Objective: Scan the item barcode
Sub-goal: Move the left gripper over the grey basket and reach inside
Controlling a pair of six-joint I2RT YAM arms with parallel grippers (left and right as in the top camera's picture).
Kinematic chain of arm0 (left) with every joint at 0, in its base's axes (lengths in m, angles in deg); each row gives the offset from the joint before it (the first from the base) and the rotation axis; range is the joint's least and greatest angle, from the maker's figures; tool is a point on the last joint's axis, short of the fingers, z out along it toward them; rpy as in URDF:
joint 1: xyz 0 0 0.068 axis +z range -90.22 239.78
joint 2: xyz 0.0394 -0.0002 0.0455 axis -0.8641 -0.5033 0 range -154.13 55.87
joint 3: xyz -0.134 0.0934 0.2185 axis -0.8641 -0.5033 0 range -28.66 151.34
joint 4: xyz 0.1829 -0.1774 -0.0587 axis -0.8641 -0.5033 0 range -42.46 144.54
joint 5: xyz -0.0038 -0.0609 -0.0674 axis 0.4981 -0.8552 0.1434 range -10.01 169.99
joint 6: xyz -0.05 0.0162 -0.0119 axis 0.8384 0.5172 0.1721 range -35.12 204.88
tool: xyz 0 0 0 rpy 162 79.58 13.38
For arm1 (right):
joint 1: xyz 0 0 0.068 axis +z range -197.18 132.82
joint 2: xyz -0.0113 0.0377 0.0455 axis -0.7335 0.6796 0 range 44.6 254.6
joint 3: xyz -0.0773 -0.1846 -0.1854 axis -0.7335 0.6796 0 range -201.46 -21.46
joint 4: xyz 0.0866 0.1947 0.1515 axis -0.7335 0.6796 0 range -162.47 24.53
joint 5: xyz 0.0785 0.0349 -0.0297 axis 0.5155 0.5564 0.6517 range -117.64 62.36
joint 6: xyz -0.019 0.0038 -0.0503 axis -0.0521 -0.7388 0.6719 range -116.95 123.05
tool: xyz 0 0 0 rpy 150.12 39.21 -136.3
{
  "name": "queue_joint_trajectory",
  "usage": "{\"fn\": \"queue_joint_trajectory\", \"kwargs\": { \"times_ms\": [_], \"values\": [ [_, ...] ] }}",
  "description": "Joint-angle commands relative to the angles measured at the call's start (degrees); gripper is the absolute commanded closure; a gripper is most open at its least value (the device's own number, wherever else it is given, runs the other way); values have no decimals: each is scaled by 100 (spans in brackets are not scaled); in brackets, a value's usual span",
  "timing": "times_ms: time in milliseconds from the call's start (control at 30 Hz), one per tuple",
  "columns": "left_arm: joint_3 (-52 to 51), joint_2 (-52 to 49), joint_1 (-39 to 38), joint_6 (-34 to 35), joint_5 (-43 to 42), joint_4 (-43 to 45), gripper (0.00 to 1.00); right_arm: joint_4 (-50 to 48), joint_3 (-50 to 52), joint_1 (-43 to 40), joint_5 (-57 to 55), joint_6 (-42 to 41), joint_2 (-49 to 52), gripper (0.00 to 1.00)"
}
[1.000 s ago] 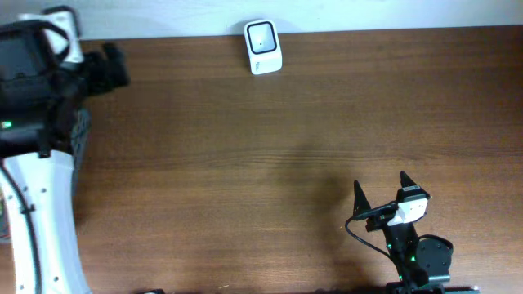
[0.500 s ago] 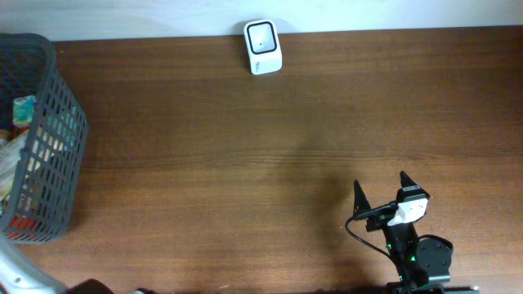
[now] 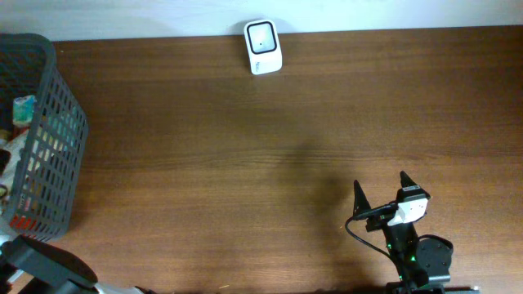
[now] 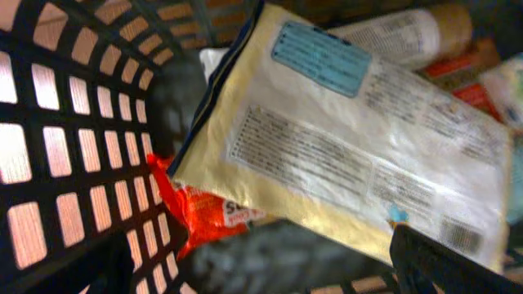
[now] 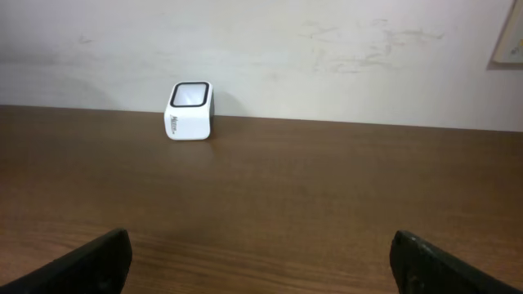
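Observation:
In the left wrist view, a cream packet (image 4: 343, 139) with a blue label and printed text lies tilted in the black basket (image 4: 65, 122). A barcode (image 4: 462, 237) shows near its lower right corner. My left gripper (image 4: 270, 273) hovers open just above the basket's contents, holding nothing. The white scanner (image 3: 263, 46) stands at the table's far edge, and it also shows as the scanner (image 5: 190, 110) against the wall. My right gripper (image 3: 381, 184) rests open near the front right, empty, with bare wood between its fingers (image 5: 82, 261).
The grey mesh basket (image 3: 65, 139) stands at the table's left edge. It holds a red packet (image 4: 204, 212) under the cream one, with other wrapped goods (image 4: 409, 33) behind. Part of my left arm (image 3: 41, 265) shows at the bottom left corner.
The left arm, which covered the basket from above a second ago, has swung down to the bottom left corner, uncovering the basket. The right arm has not moved.

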Motion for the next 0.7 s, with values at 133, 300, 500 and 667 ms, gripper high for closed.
{"fn": "queue_joint_trajectory", "kwargs": {
  "times_ms": [133,300,500,667],
  "values": [
    [-505,-455,98,-181,256,647,1,-9,52,-44,52,20,-42,1],
    [-505,-920,98,-374,-50,1169,1,-9,52,-44,55,20,-42,1],
    [-505,-1051,98,-396,-345,1945,1,-9,52,-44,52,20,-42,1],
    [-507,-1558,98,-402,-343,2057,4,-9,52,-44,52,20,-42,1]
  ]
}}
